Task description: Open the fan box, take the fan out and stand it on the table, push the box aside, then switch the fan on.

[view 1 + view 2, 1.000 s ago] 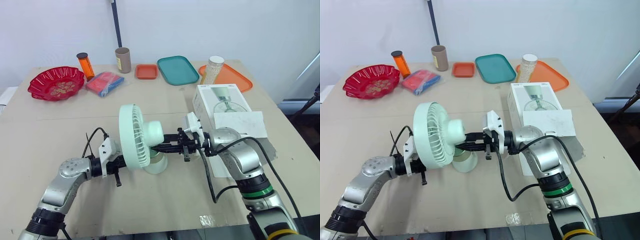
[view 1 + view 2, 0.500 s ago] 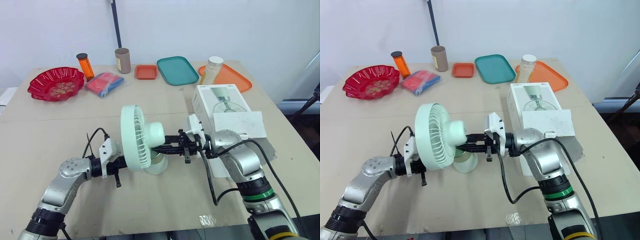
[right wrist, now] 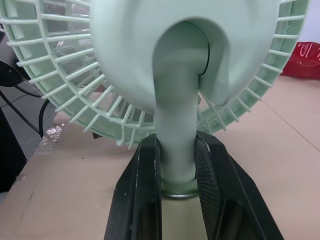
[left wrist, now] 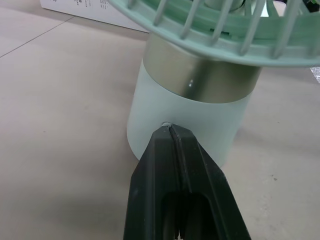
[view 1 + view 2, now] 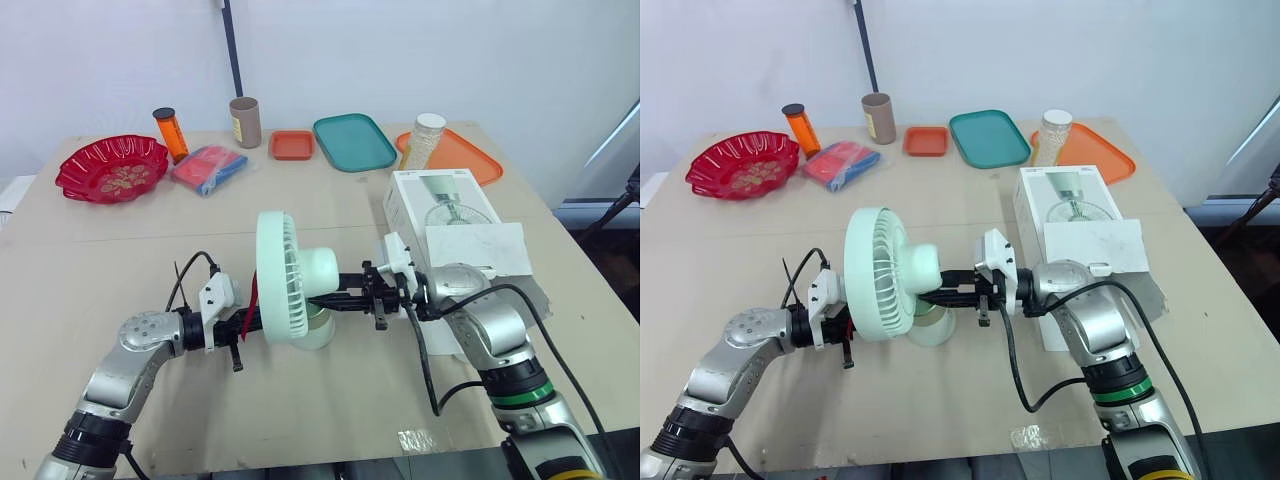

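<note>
Right claw [image 3: 177,150]: pinching the fan [image 5: 285,290] by its neck [image 3: 175,120], one black finger on each side, low down where the neck meets the base; the pads look ribbed and bear on smooth plastic.

Left claw [image 4: 172,131]: fingers pressed together into one blunt wedge, holding nothing; the tip touches the side of the base [image 4: 187,115] from the opposite side to the right claw.

Fan: out of its carton and upright on the bench [image 5: 300,430], between the two claws; pale green moulded plastic; round head with a cage of thin radial ribs [image 3: 55,60]; smooth domed motor housing behind; squat cylindrical base with a brushed metal band [image 4: 200,75] round its top; cannot tell whether the blades turn.

Fan box [image 5: 440,198]: white card carton with a fan printed on its top, flap [image 5: 478,248] hanging open; it lies near the fan, just beyond the right forearm.

Step, as judged: fan stood, and the closed left tip on the base reads as a press at the switch with the right claw bracing; no button is visible under the tip.

Next move calls for: a short, light push; the base is small and the head large, so a hard shove could tip or skid it on the smooth bench; the right grip should hold firm until then.
</note>
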